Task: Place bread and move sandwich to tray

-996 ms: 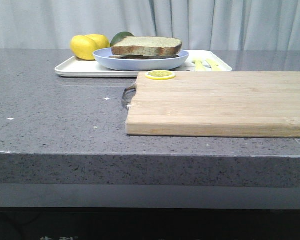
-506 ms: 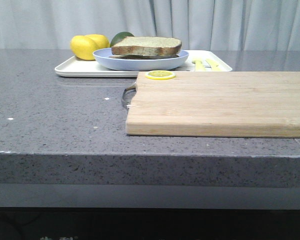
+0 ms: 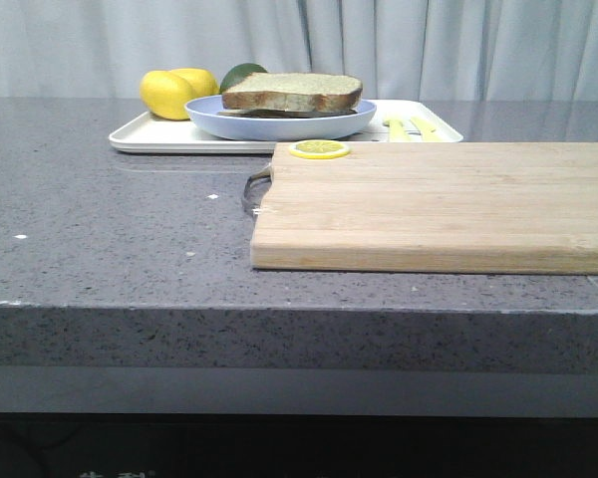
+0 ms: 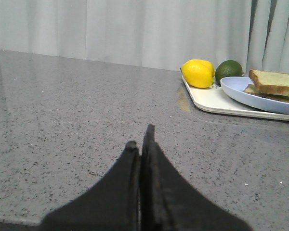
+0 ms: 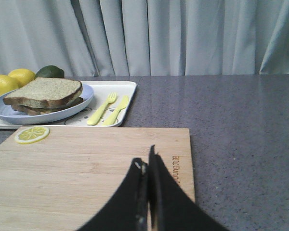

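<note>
The sandwich [image 3: 291, 93], a stack of brown-crusted bread with a pale speckled top slice, lies on the round pale blue plate [image 3: 279, 125]. The plate stands on the white tray [image 3: 145, 136] at the back of the counter. No filling shows between the slices, and no separate lone bread slice is in view. The sandwich also shows in the left wrist view [image 4: 274, 83] and the right wrist view [image 5: 43, 92]. My left gripper [image 4: 140, 137] is shut and empty over bare counter, well short of the tray [image 4: 209, 98]. My right gripper [image 5: 147, 159] is shut and empty over the cutting board. Neither gripper shows in the front view.
A light wooden cutting board [image 3: 439, 204] with a metal handle fills the counter's right half, with a lemon slice [image 3: 319, 149] at its far left corner. Two lemons [image 3: 169, 93] and a green fruit [image 3: 241, 73] sit on the tray's left end, a yellow fork and knife [image 5: 108, 109] on its right.
</note>
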{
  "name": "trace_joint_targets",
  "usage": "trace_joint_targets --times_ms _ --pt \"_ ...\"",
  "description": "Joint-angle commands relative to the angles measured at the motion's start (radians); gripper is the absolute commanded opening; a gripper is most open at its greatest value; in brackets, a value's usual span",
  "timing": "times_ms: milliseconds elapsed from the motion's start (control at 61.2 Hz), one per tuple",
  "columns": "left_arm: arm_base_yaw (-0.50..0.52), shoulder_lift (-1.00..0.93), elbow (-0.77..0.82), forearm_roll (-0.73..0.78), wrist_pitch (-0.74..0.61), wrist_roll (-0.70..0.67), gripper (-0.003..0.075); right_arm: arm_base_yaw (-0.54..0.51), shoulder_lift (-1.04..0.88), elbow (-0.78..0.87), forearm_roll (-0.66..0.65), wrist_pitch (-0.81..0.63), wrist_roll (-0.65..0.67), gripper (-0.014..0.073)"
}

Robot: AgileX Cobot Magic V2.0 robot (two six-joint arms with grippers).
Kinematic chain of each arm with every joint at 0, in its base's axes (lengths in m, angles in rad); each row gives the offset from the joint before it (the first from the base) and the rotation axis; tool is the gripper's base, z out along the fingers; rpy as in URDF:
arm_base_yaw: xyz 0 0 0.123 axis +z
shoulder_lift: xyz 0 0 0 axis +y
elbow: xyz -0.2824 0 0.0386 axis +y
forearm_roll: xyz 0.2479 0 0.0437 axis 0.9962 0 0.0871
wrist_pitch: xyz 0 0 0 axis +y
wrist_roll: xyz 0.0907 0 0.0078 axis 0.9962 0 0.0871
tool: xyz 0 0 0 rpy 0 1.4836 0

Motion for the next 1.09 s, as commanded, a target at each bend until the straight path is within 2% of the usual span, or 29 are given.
trace_joint_targets --times_ms 0,114,180,229,359,670,1078 --pt "0.001 -0.023 -0.001 -0.005 -0.085 -0.004 -0.002 0.0 0.011 -0.018 -0.066 -0.093 0.021 -0.0059" --pt "0.001 -0.023 -0.001 -0.005 -0.085 -0.004 -0.002 0.0 0.011 0.022 -0.2 -0.132 0.198 -0.0059" --pt "0.001 -0.023 -0.001 -0.005 -0.085 -0.004 -0.002 0.0 0.011 0.07 -0.264 -0.195 0.322 -0.0059" --pt "0.001 -0.023 -0.001 -0.005 -0.085 -0.004 -0.002 0.0 0.01 0.117 -0.296 -0.26 0.362 -0.0059" --pt "0.001 -0.023 -0.001 -0.005 -0.085 -0.004 -0.002 0.0 0.009 0.218 -0.3 -0.357 0.359 -0.0059" --pt "0.001 -0.023 -0.001 -0.005 -0.085 -0.004 -0.002 0.0 0.006 0.303 -0.298 -0.333 0.359 -0.0059" --pt "0.001 -0.023 -0.001 -0.005 -0.085 -0.004 -0.002 0.0 -0.16 0.303 -0.298 -0.097 0.359 -0.0059"
